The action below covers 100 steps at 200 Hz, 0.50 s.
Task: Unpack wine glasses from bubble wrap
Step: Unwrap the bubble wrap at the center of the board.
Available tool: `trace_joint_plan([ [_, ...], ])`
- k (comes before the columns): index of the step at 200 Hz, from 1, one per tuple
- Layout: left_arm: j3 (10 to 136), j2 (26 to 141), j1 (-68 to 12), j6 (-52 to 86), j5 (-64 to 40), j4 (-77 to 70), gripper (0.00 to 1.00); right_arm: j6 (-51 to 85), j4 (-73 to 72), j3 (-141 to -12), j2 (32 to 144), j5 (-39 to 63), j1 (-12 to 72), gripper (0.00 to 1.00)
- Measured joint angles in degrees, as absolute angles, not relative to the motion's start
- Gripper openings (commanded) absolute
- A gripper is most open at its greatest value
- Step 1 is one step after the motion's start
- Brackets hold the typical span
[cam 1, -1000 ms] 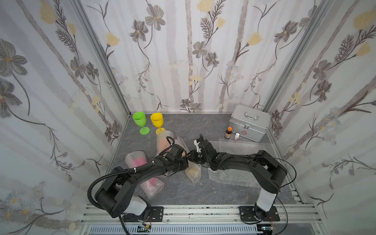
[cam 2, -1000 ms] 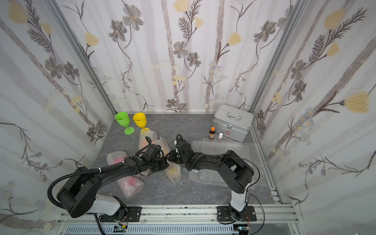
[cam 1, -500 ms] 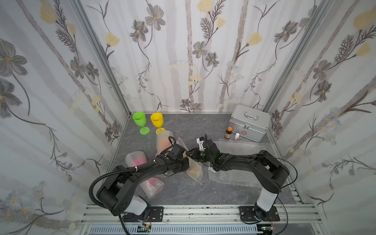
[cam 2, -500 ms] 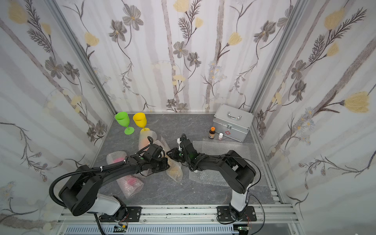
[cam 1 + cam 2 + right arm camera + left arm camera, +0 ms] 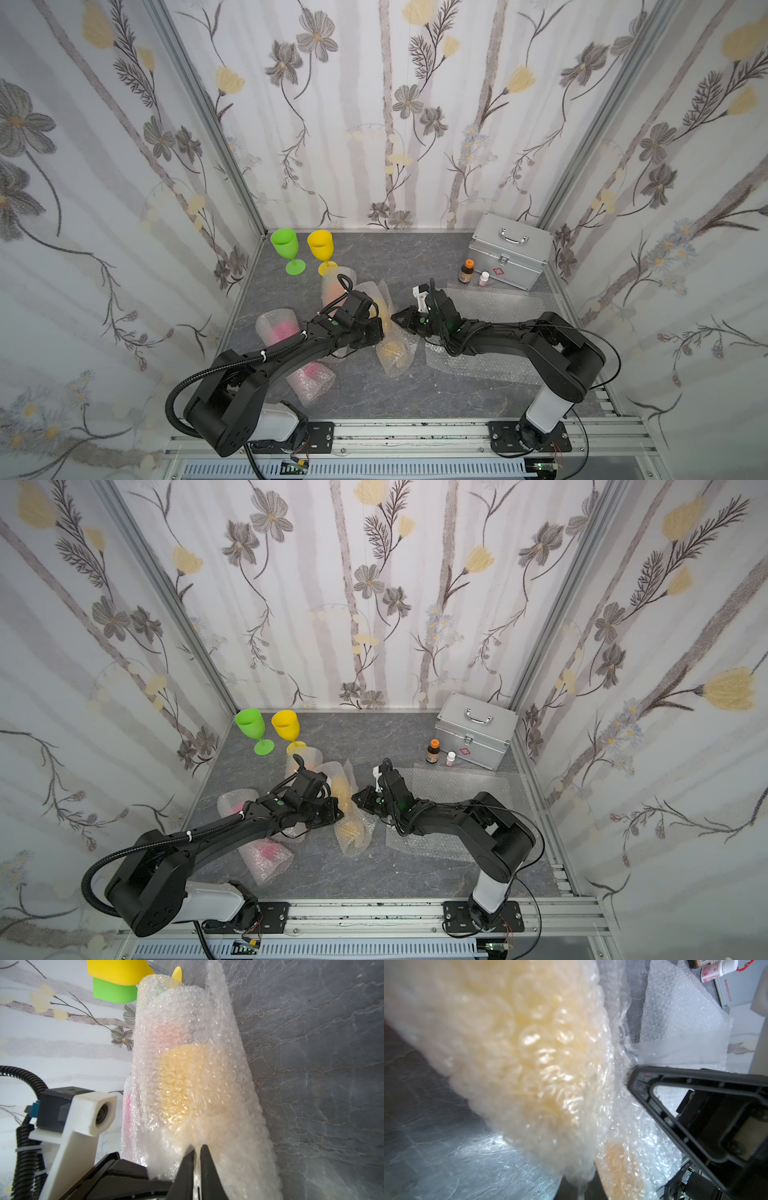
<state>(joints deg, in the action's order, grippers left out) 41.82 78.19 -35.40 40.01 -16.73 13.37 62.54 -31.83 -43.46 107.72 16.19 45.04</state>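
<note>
Your right claw has closed since a second ago: its two jaws now stand almost together, and in the right wrist view a thin edge of the bubble wrap roll is pinched between them. Inside this roll you see the amber goblet, lying on the worktop between both arms. Your left claw is closed too and touches the other side of the same roll; whether it holds any wrap, I cannot tell. The green goblet and the yellow goblet stand upright and unwrapped near the back left corner. The pink goblet lies still wrapped under the left arm, and one more wrapped roll with something orange inside lies just behind the left claw. Flat wrap sheets lie under the right arm, in front of the silver case and two small bottles.
</note>
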Motion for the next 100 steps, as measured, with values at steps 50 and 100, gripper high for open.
trace_joint_plan([
  [50, 41.65, 77.28, -34.26, 39.13, -16.53, 14.92, 0.23, 62.52, -32.64, -39.59, 106.13, 15.97, 44.97, 0.15],
  [100, 42.33, 75.77, -33.04, 38.98, -16.6, 16.78, 0.28, 61.69, -32.67, -37.93, 104.57, 15.35, 44.88, 0.32],
])
